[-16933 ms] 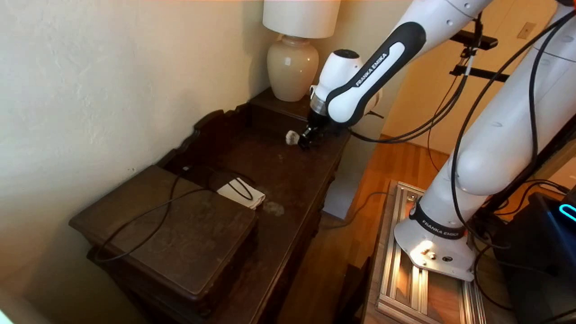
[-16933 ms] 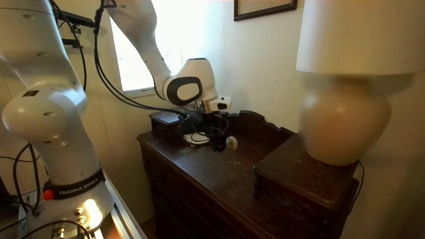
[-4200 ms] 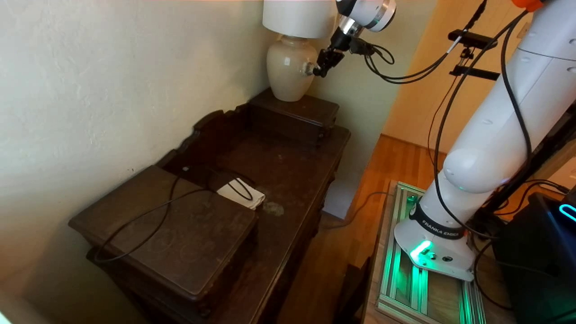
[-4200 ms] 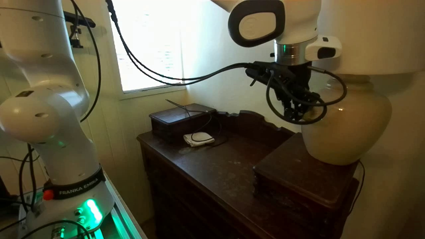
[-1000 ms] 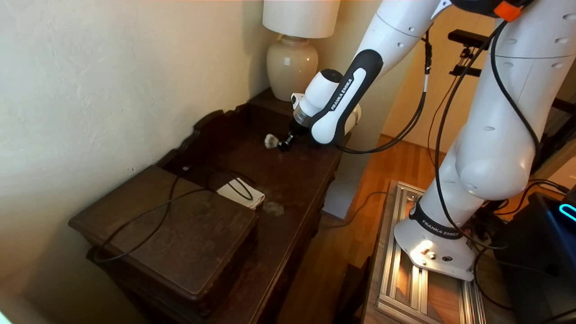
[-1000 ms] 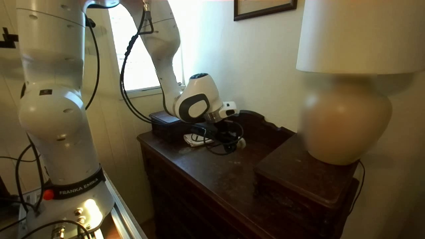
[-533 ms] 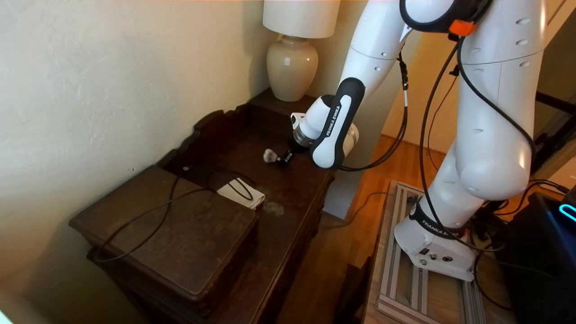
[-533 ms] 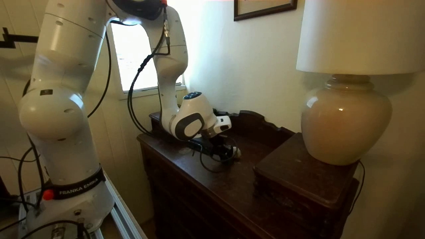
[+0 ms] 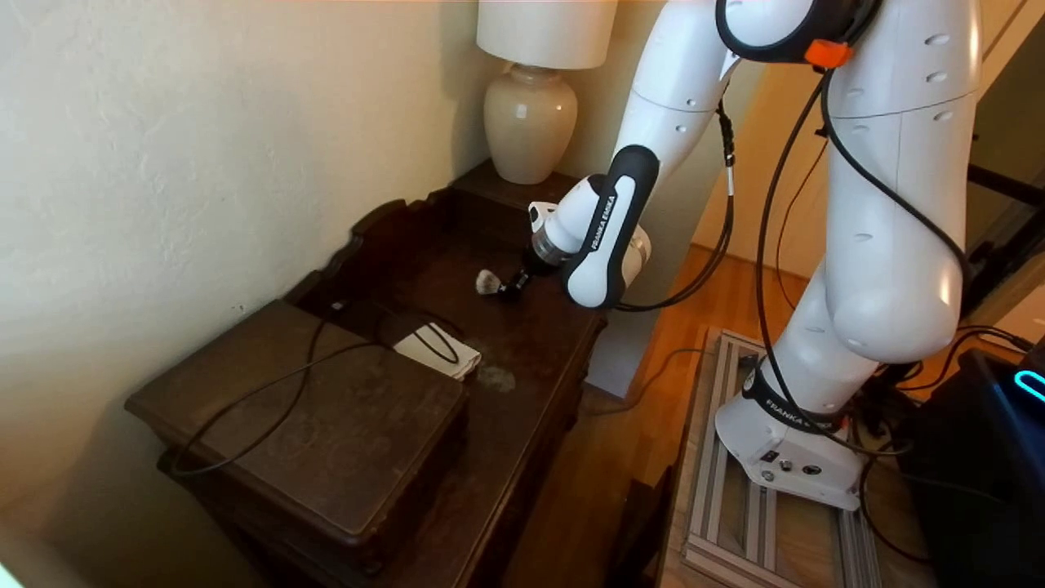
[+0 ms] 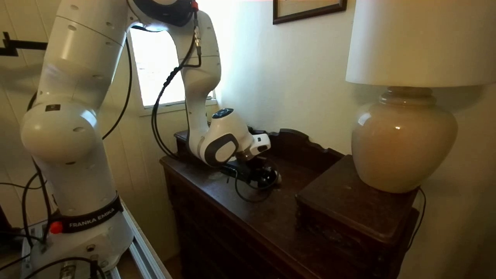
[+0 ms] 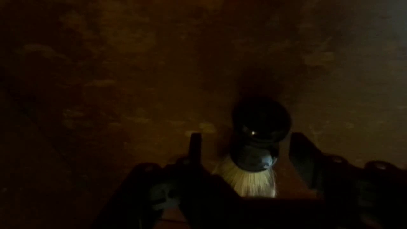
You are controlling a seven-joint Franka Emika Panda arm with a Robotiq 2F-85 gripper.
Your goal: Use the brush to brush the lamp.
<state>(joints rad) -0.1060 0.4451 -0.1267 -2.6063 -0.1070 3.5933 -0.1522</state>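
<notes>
The gripper (image 11: 246, 140) stands with its fingers spread on either side of the brush (image 11: 254, 156), a wide gap along one side of the dark handle and a slim one along the other. The brush is down at the dresser top (image 10: 279, 213), pale bristles pointing away from the arm (image 9: 894, 220). Well apart, the lamp (image 10: 405, 143) stands upright on a raised box (image 10: 360, 197). In an exterior view, a flat white item (image 9: 433, 351) lies beside another box (image 9: 318, 441), a black cable (image 9: 306, 369) crossing both. An earlier frame has the bristles at the lamp's base; now they are low.
</notes>
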